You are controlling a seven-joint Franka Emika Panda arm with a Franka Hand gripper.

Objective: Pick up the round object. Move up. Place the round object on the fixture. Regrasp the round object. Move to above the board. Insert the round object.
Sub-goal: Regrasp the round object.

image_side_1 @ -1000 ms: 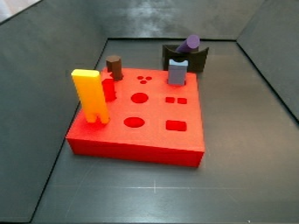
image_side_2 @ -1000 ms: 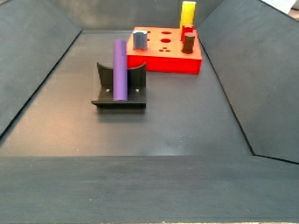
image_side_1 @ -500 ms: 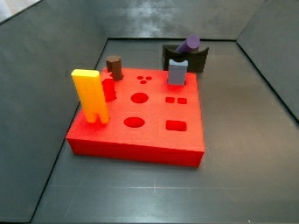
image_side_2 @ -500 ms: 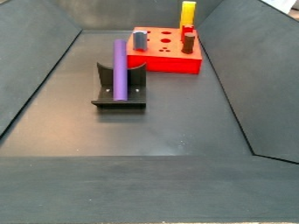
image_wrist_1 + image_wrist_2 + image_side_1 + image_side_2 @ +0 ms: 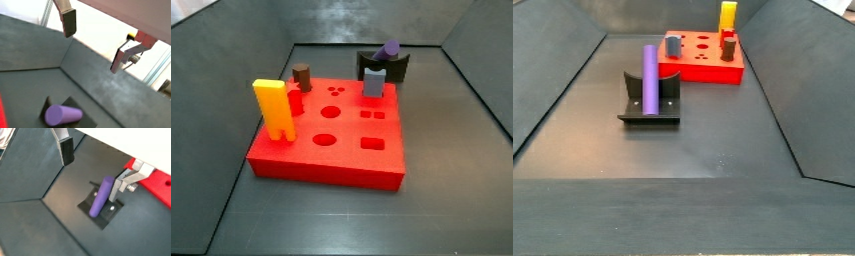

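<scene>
On fixture (image 5: 649, 104): purple rod (image 5: 648, 78) on its side; end effector (image 5: 93, 161) above, fingers spread, empty. No legible txt.

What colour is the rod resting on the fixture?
Purple rod, clearest in a side view; the hand hangs open above it.

Dark grey floor (image 5: 714, 140) all the way across, matte, with a soft sheen of light in both side views; sloping grey walls (image 5: 225, 60) rise on each side and close in at the back. Beyond the walls in a wrist view, a pale, bright strip (image 5: 100, 30) shows; nothing clearer out there.
</scene>
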